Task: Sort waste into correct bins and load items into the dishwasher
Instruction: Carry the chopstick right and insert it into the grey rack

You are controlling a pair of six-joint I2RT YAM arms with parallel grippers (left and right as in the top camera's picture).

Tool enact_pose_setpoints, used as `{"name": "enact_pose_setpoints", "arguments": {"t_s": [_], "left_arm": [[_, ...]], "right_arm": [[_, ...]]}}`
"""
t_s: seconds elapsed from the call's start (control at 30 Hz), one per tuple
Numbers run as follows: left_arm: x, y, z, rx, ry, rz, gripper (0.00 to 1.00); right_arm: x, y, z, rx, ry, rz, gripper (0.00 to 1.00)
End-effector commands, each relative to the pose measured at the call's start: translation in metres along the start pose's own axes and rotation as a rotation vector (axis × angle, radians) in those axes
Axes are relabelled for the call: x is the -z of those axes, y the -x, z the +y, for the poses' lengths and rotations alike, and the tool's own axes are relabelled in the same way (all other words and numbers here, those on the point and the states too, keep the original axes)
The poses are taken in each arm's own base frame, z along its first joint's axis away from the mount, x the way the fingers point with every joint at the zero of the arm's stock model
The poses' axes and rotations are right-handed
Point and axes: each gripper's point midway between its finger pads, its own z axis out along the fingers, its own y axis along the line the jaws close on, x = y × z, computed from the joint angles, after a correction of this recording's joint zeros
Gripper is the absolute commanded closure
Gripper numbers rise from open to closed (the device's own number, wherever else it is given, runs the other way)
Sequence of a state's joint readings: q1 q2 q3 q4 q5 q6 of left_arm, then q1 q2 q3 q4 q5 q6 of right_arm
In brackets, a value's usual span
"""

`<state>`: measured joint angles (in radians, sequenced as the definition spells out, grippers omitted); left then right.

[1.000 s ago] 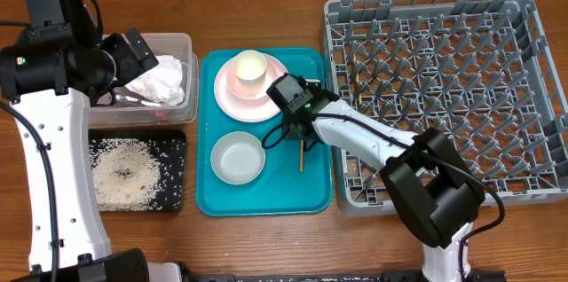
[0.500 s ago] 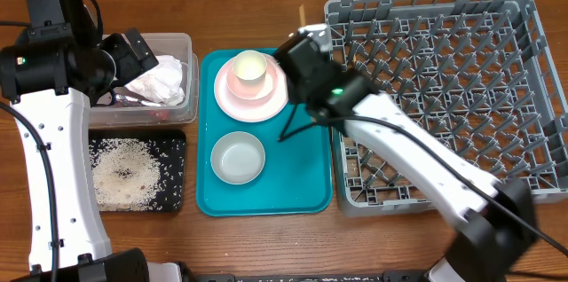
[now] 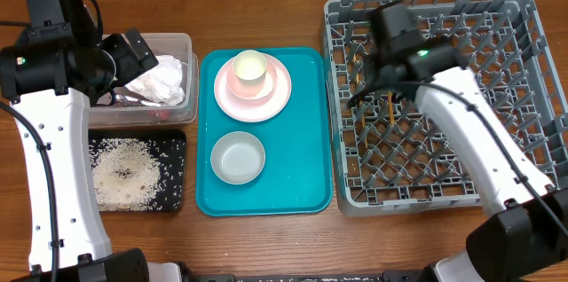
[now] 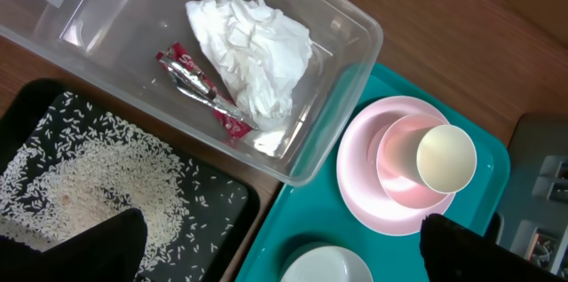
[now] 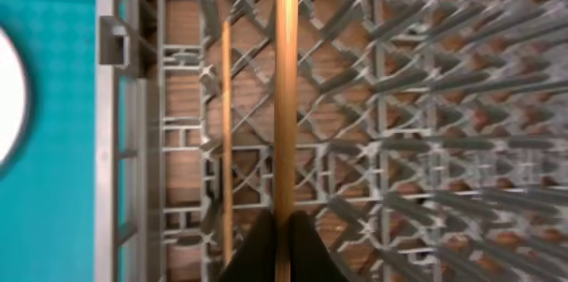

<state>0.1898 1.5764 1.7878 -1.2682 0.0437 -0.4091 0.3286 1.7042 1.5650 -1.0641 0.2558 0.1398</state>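
Wooden chopstick pinched in my right fingers over the rack; left fingers wide, empty; waste binned; plate, cup, bowl not yet loaded.

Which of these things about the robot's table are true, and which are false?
The napkin lies in the clear tub. True.
The rice is in the clear tub. False: it lies in the black tray.
The right pincer is shut on a chopstick above the dish rack. True.
The white bowl stands in the dish rack. False: it sits on the teal tray.
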Motion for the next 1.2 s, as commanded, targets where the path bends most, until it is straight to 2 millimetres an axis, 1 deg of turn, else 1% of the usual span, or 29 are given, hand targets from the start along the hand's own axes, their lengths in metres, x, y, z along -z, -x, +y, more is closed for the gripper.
{"name": "enact_pose_setpoints", "arguments": {"t_s": [0.0,0.1,0.2,0.33,0.43,0.53,0.67,0.77,0.87,1.03,1.1,1.17], "left_arm": [[0.006,0.004,-0.001,-0.013,-0.002,-0.023,0.0],[0.006,0.004,-0.001,-0.014,-0.003,-0.022,0.0],[0.006,0.004,-0.001,-0.014,-0.003,-0.022,0.0],[0.006,0.004,-0.001,-0.014,-0.003,-0.022,0.0],[0.006,0.004,-0.001,-0.014,-0.003,-0.022,0.0],[0.006,0.004,-0.001,-0.014,-0.002,-0.022,0.0],[0.006,0.004,-0.001,-0.014,-0.002,-0.022,0.0],[0.006,0.004,-0.001,-0.014,-0.002,-0.021,0.0],[0.005,0.004,-0.001,-0.014,-0.002,-0.021,0.0],[0.005,0.004,-0.001,-0.014,-0.002,-0.021,0.0],[0.005,0.004,-0.001,-0.014,-0.002,-0.021,0.0],[0.005,0.004,-0.001,-0.014,-0.002,-0.021,0.0]], "right_arm": [[0.001,0.0,0.013,-0.001,0.164,0.027,0.96],[-0.003,-0.002,0.007,-0.017,0.166,0.043,0.96],[-0.006,-0.008,0.007,-0.015,0.163,0.069,0.96],[-0.01,-0.014,0.015,-0.013,0.202,0.102,0.96],[-0.018,-0.022,0.015,-0.013,0.197,0.128,0.96],[-0.032,-0.03,0.016,-0.017,0.193,0.149,0.95],[-0.048,-0.037,0.019,-0.015,0.191,0.158,0.94],[-0.056,-0.042,0.02,-0.014,0.188,0.173,0.92],[-0.06,-0.043,0.02,-0.014,0.187,0.173,0.92],[-0.062,-0.043,0.01,-0.01,0.13,0.166,0.91],[-0.062,-0.042,0.009,-0.009,0.125,0.164,0.91],[-0.062,-0.042,0.009,-0.009,0.124,0.164,0.88]]}}
